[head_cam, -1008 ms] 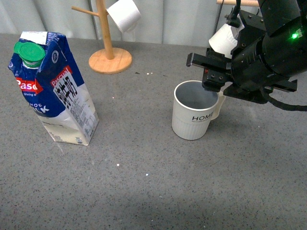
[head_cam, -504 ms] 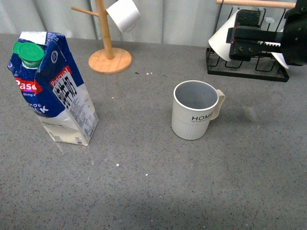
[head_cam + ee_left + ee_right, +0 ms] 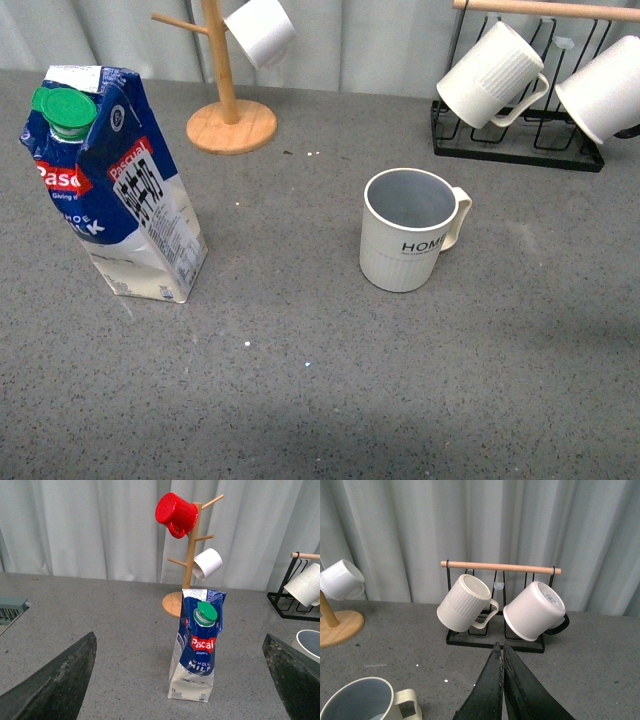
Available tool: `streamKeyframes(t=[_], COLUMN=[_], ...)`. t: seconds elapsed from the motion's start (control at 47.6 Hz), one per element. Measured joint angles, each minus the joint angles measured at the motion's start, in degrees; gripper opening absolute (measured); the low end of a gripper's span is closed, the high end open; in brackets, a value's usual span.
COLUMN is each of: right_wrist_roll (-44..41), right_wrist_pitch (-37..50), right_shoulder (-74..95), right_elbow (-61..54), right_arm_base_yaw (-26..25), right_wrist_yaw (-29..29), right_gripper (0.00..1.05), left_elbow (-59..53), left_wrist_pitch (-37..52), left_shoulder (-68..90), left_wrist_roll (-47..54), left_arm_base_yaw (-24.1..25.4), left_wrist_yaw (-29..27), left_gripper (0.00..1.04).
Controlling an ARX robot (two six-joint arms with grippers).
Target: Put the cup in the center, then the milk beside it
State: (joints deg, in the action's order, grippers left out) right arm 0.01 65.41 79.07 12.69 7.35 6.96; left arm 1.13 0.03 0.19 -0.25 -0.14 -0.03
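Off-white ribbed mug with black "HOME" lettering [image 3: 408,245] stood upright on the grey speckled surface [image 3: 300,400], about mid-surface in the front view. Its loop handle pointed to my right and its grey-blue inside was showing. Well apart from it, off to my left, stood the tall blue-and-white milk carton with green screw cap [image 3: 115,190], upright, cap on, red label showing. The two did not touch.

My left fingers [image 3: 60,680] were spread wide and gripped nothing. In the left wrist view the carton [image 3: 197,655] showed in the gap between them, further ahead and clear of both, with a bit of the mug rim [image 3: 310,642] at the frame edge. My right fingers [image 3: 492,690] were pressed together with nothing pinched. In the right wrist view the mug [image 3: 357,700] sat low beside them, not touched.

At the back right stood a black wire rack with a wooden rod [image 3: 515,150]. A white ribbed mug [image 3: 492,75] and a smooth white mug with a dark handle [image 3: 605,85] hung from it. At the back, behind the carton, stood a light wooden mug tree [image 3: 228,110] with a small plain white cup [image 3: 260,30] on one peg. The left wrist view showed a red mug [image 3: 175,512] on a higher peg. A pale grey curtain [image 3: 395,525] hung behind it all.
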Motion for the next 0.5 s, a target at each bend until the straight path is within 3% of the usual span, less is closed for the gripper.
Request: streamKeyframes(t=[0.273, 0.357, 0.504], right_wrist_roll=[-0.02, -0.04, -0.02], right_wrist_pitch=[-6.82, -10.05, -14.21], right_shoulder=[-13.49, -18.25, -24.0], right_elbow=[-6.82, -8.35, -9.77], right_arm_base_yaw=[-2.89, -5.86, -7.17], right_wrist_yaw=[-2.45, -6.56, -6.62], right_gripper=[0.01, 0.01, 0.01], left_elbow=[0.0, 0.0, 0.0], left_wrist_pitch=[0.0, 0.0, 0.0], left_shoulder=[0.0, 0.0, 0.0], left_wrist_roll=[0.0, 0.0, 0.0], left_arm_base_yaw=[0.0, 0.0, 0.0], left_wrist_yaw=[0.0, 0.0, 0.0], left_gripper=[0.98, 0.98, 0.98])
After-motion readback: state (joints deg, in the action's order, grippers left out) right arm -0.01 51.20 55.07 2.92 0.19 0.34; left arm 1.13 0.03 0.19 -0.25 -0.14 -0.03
